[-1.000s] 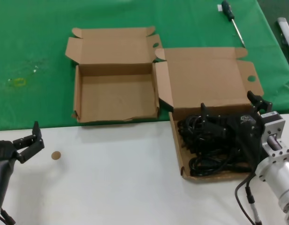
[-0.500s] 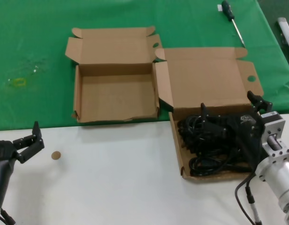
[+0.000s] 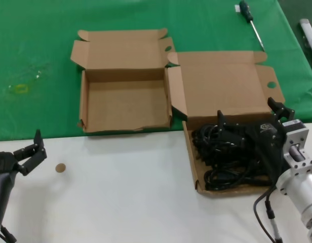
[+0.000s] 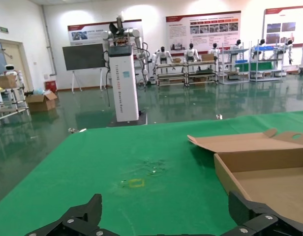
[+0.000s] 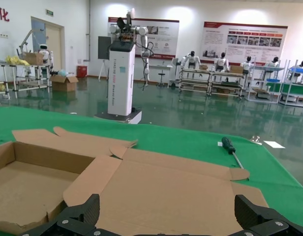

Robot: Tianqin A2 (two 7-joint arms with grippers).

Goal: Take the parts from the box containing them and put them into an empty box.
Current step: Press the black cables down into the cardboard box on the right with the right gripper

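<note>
The parts, black coiled cables [image 3: 217, 174], lie in the tray of the box containing them [image 3: 192, 167], whose tall lid [image 3: 224, 83] stands open behind. My right gripper [image 3: 249, 115] hangs open just above the cables, holding nothing, and its body hides some of them. In the right wrist view the right gripper [image 5: 168, 214] faces that lid [image 5: 166, 189]. The empty box [image 3: 125, 104] sits to the left, also seen as the empty box [image 5: 23, 179]. My left gripper [image 3: 32, 152] rests open over the white table at the near left, and the left gripper [image 4: 166, 216] faces the green cloth left of the empty box [image 4: 269, 172].
A green cloth [image 3: 34, 50] covers the far half of the table, and the white surface [image 3: 120, 192] lies nearer. A small brown disc [image 3: 60, 167] lies beside the left gripper. A screwdriver [image 3: 249, 20] lies at the far right, also visible as the screwdriver [image 5: 231, 150].
The left gripper has closed very slightly. The right gripper stays over the cables with hardly any movement.
</note>
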